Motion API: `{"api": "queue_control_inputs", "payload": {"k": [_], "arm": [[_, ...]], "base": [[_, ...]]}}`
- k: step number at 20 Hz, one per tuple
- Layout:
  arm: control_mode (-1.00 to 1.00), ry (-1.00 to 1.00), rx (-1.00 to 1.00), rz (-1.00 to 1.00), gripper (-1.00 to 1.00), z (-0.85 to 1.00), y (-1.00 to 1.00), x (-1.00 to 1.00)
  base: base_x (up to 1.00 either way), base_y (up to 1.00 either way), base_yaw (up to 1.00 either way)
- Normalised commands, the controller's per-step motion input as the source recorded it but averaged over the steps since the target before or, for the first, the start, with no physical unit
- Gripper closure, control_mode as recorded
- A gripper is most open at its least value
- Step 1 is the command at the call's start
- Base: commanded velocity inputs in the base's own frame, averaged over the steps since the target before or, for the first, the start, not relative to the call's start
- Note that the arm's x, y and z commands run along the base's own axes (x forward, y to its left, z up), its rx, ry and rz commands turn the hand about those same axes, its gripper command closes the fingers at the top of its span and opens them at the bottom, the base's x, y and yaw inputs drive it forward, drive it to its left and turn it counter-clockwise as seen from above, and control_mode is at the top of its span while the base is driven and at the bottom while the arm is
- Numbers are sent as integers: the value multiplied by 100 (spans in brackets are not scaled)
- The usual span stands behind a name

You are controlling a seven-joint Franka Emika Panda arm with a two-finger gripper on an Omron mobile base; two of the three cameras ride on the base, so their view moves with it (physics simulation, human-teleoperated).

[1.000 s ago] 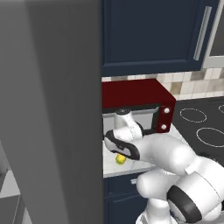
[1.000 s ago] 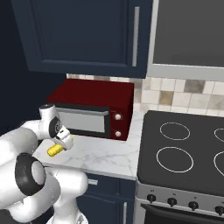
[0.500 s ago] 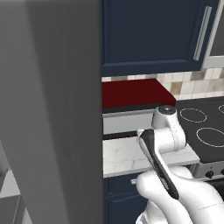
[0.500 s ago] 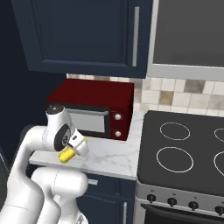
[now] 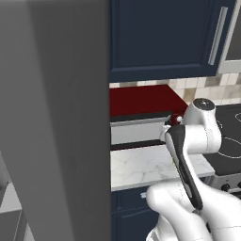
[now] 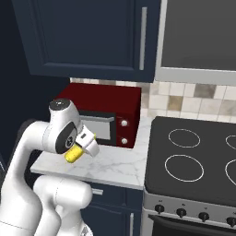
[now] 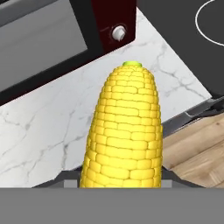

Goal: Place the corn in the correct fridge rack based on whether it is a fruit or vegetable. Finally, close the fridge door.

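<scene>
The pincer is clamped on the corn, which now hangs in the air above the marble desk, in front of the red microwave. A second ago the cob was low, close over the desk's front edge beside the microwave; since then the arm has lifted it clear and swung it, so in the right base view the yellow end pokes out below the white hand, pointing down and to the left. In the hand view the corn stands between the fingers with its green tip pointing away, over the white marble, with the microwave's door and a knob beyond and the edge of the stove to one side. The grip looks firm; the jaws have narrowed slightly onto the cob. In the left base view the fridge door stands as a tall grey slab at the left, swung open and blocking the sight of the racks, while the arm is bent up in front of the microwave. By my reading the pick is done and the carry has begun: the arm must next swing left around that door to reach the vegetable rack, which I cannot make out from here. The door is not yet closed.
</scene>
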Motion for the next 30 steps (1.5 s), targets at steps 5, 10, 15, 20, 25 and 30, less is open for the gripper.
{"api": "queue_control_inputs", "payload": {"k": [5,10,15,20,25,30], "arm": [[100,-2,0,-1,100,18,7,-18],[100,0,0,0,100,0,0,0],[100,0,0,0,100,0,0,0],[100,0,0,0,100,0,0,0],[100,0,0,0,100,0,0,0],[100,0,0,0,100,0,0,0]], "base": [[-17,3,0],[-100,0,3],[-100,1,22],[-100,3,31],[-100,5,26],[-91,56,20]]}}
